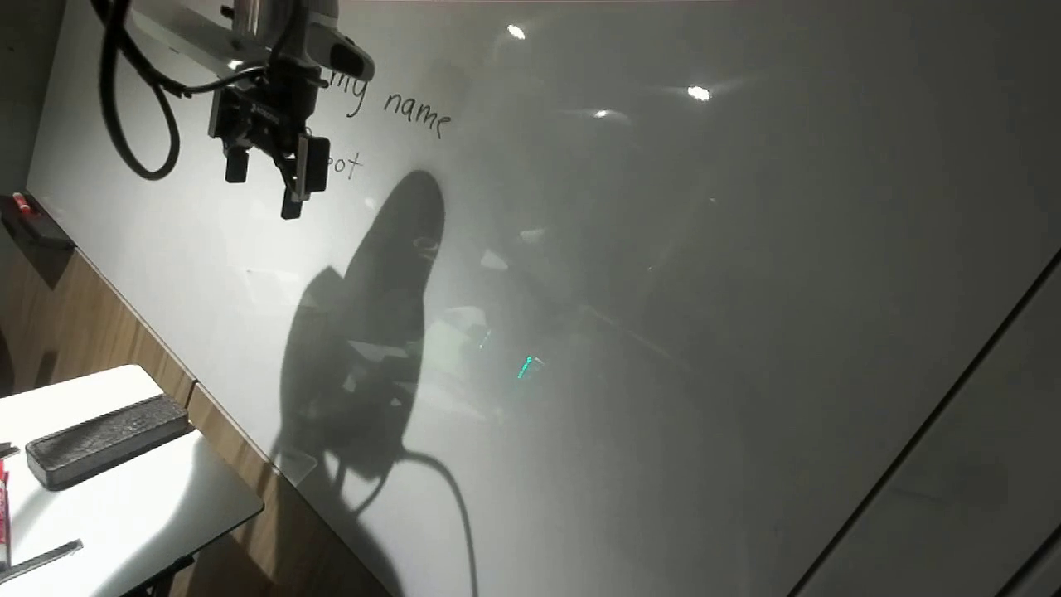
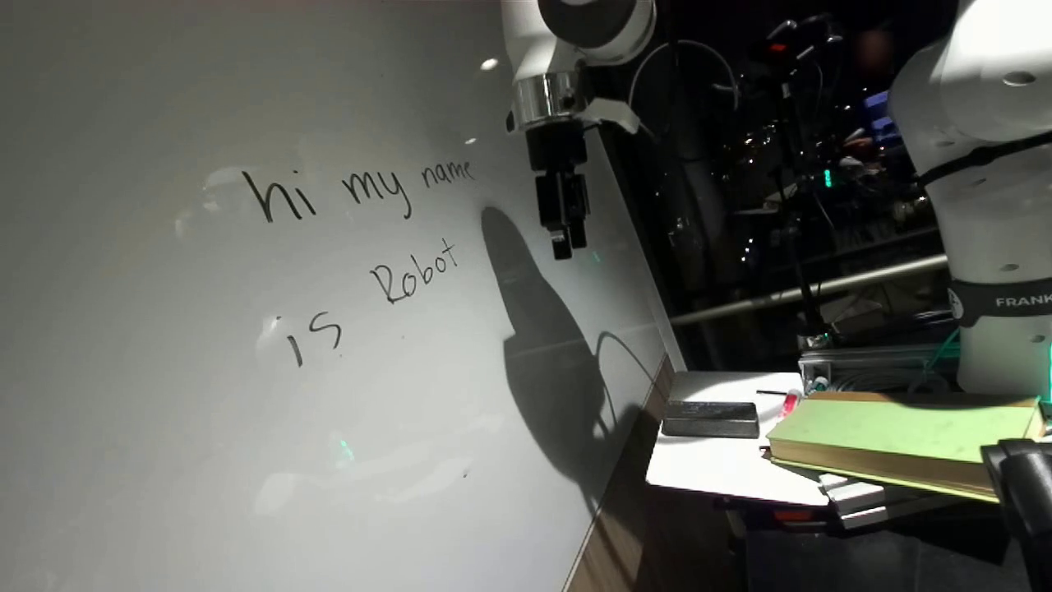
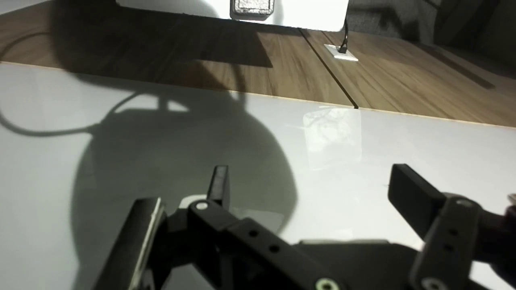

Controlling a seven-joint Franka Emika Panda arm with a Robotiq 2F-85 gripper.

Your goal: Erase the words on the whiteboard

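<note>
The whiteboard is large and glossy, filling most of both exterior views. Dark handwriting on it reads "hi my name" over "is Robot": the words show whole in an exterior view, while the arm partly hides the words in an exterior view. My gripper is open, its fingers wide apart with nothing between them. In an exterior view the gripper hangs right of "name" and "Robot", pointing down; its distance from the board is unclear. A dark eraser-like block lies on the small white table.
The small white table also bears a red-and-white marker and a thick green book. A wood panel runs along the board's lower edge. A dark holder with a red item sits at the far left.
</note>
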